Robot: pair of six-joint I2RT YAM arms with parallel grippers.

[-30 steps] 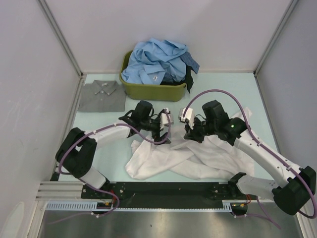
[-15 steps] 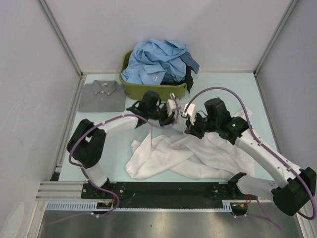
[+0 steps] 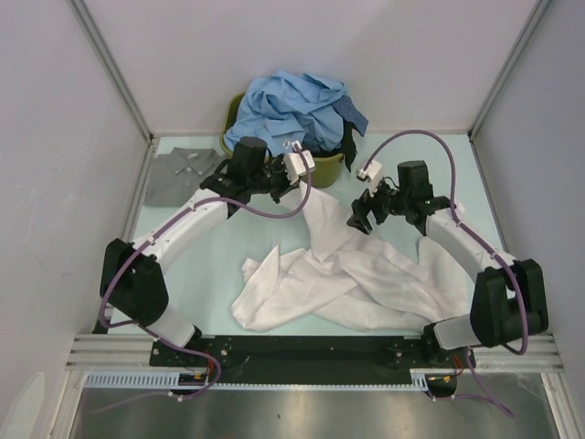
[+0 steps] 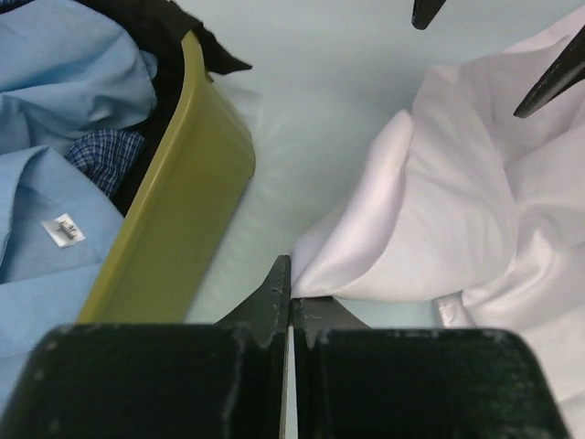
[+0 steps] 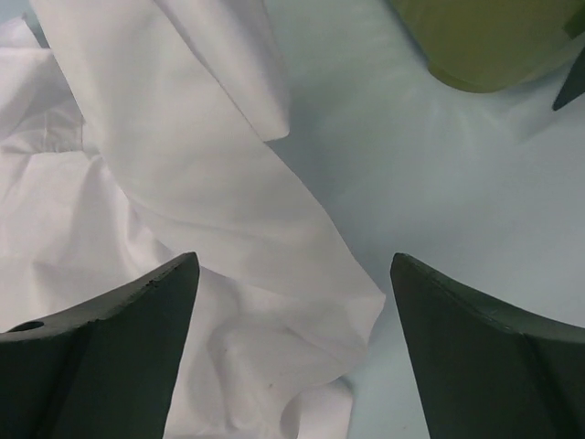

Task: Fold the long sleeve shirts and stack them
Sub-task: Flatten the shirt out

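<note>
A crumpled white long sleeve shirt (image 3: 356, 283) lies on the table in front of both arms, with one strip drawn up toward the back. My left gripper (image 3: 309, 187) is shut on the edge of that strip, right beside the olive tub (image 3: 331, 166). In the left wrist view the closed fingertips (image 4: 291, 293) pinch the white cloth (image 4: 457, 210). My right gripper (image 3: 359, 218) hovers open over the shirt, its jaws wide apart above a white fold (image 5: 228, 229), holding nothing. Light blue shirts (image 3: 288, 110) and a dark one (image 3: 352, 123) are heaped in the tub. A folded grey shirt (image 3: 178, 174) lies at the back left.
The tub's wall (image 4: 174, 229) stands just left of my left fingertips, and its corner (image 5: 475, 46) shows ahead in the right wrist view. White walls and metal posts enclose the table on three sides. Bare pale green tabletop (image 3: 192, 274) lies at the near left.
My left gripper has shut on the white shirt's edge and pulled it back toward the tub. My right gripper has opened, let the cloth go and moved back and to the right.
</note>
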